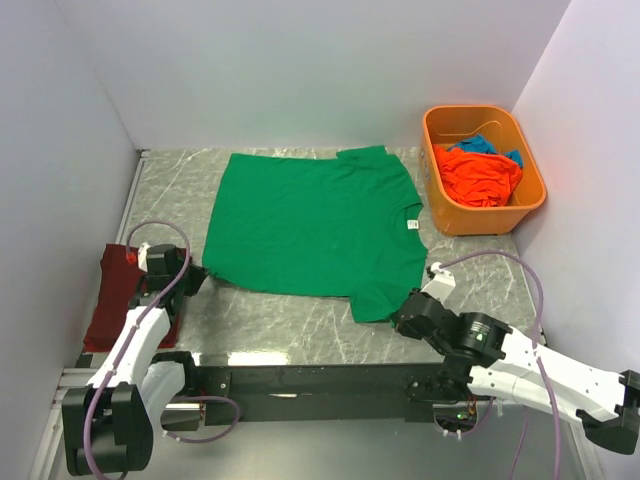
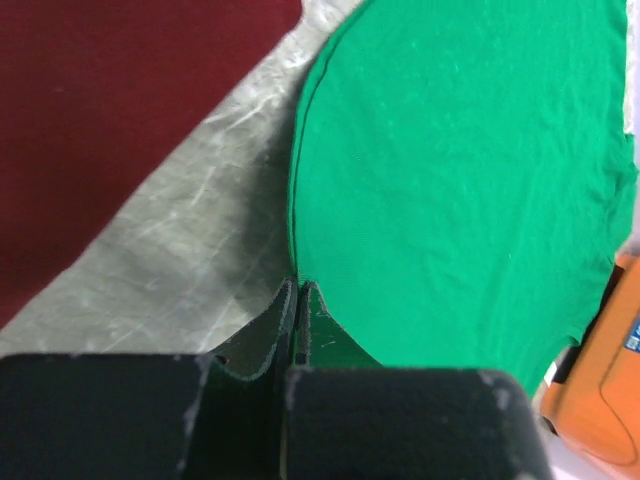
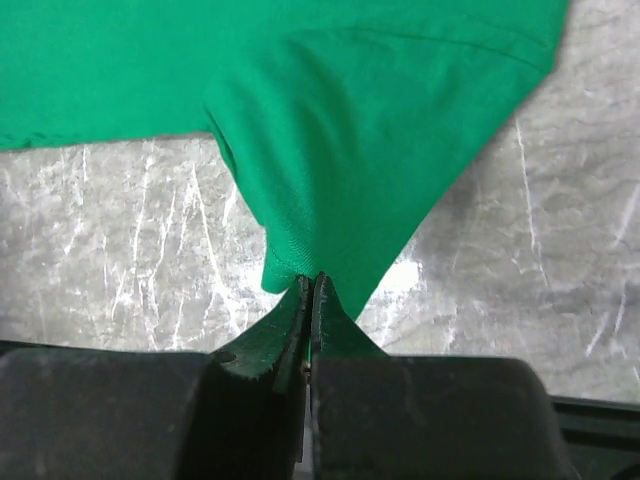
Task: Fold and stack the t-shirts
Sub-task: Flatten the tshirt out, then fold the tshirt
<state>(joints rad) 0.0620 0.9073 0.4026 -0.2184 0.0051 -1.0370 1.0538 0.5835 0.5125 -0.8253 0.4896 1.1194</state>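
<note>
A bright green t-shirt (image 1: 315, 225) lies spread flat on the marble table, collar toward the right. My left gripper (image 1: 200, 278) is shut on the shirt's near-left hem corner; in the left wrist view (image 2: 300, 285) the jaws pinch the green edge (image 2: 460, 180). My right gripper (image 1: 405, 312) is shut on the near sleeve; in the right wrist view (image 3: 312, 280) the cloth (image 3: 350, 150) is pinched and pulled to a point. A folded maroon t-shirt (image 1: 125, 295) lies at the left edge and shows in the left wrist view (image 2: 110, 110). An orange t-shirt (image 1: 478, 175) and a blue one (image 1: 487, 146) lie in the tub.
A rigid orange plastic tub (image 1: 530, 195) stands at the back right, by the right wall. White walls close in the table on the left, back and right. The black base rail (image 1: 300, 380) runs along the near edge.
</note>
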